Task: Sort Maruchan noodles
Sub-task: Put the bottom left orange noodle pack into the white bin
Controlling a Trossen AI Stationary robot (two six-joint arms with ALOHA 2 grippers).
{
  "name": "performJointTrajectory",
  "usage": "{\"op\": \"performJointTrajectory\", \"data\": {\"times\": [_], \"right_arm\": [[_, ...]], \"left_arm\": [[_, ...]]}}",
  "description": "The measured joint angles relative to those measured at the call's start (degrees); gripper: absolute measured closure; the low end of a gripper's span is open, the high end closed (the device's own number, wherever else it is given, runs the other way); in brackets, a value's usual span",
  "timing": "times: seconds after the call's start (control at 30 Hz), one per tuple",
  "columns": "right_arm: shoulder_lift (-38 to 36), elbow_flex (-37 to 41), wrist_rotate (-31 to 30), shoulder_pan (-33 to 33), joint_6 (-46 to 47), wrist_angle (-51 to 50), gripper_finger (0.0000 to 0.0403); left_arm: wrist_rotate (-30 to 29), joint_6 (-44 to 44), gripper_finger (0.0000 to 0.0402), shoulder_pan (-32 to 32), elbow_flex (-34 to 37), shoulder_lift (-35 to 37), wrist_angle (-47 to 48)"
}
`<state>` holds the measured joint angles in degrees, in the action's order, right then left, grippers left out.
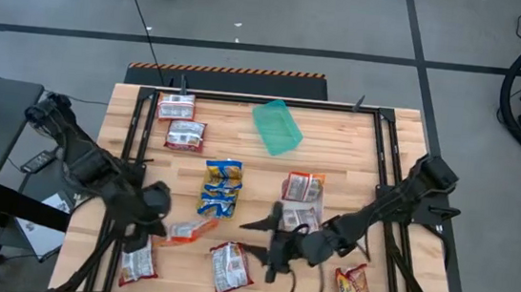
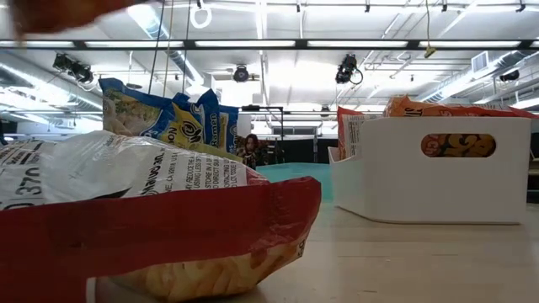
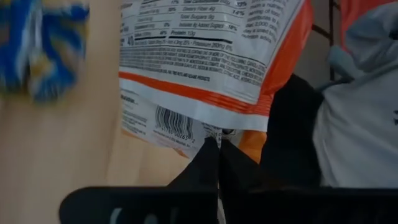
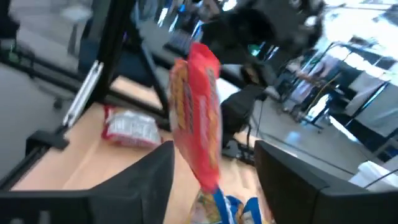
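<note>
Grey floor [image 1: 54, 2] crossed by dark tape lines [image 1: 251, 46]; fluorescent ceiling strips [image 2: 362, 43] light the room beyond the wooden table [image 1: 336, 153].

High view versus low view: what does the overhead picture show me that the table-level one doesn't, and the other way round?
Only the high view shows the two arms: the left end effector pinching an orange-red packet, the right end effector open near the middle, and how the packets lie spread over the table. Only the low view shows ceiling lights and a person far behind. Both show a white bin holding orange packets, the blue-and-yellow packets and, it seems, the green tray.
</note>
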<state>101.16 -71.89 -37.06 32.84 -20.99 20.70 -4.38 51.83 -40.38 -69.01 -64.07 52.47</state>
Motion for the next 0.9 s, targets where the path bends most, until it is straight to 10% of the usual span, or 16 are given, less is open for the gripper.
{"op": "performJointTrajectory", "data": {"times": [0.47,0.9], "right_arm": [[3.48,-19.0,14.47,-3.73,5.05,-32.39,0.0045],[3.7,-18.74,21.0,-6.74,12.86,-40.24,0.0091]], "left_arm": [[6.81,-19.41,0.0401,14.38,0.09,-13.57,-17.73],[12.38,-30.0,0.0396,19.47,0.11,-17.25,-25.13]]}}
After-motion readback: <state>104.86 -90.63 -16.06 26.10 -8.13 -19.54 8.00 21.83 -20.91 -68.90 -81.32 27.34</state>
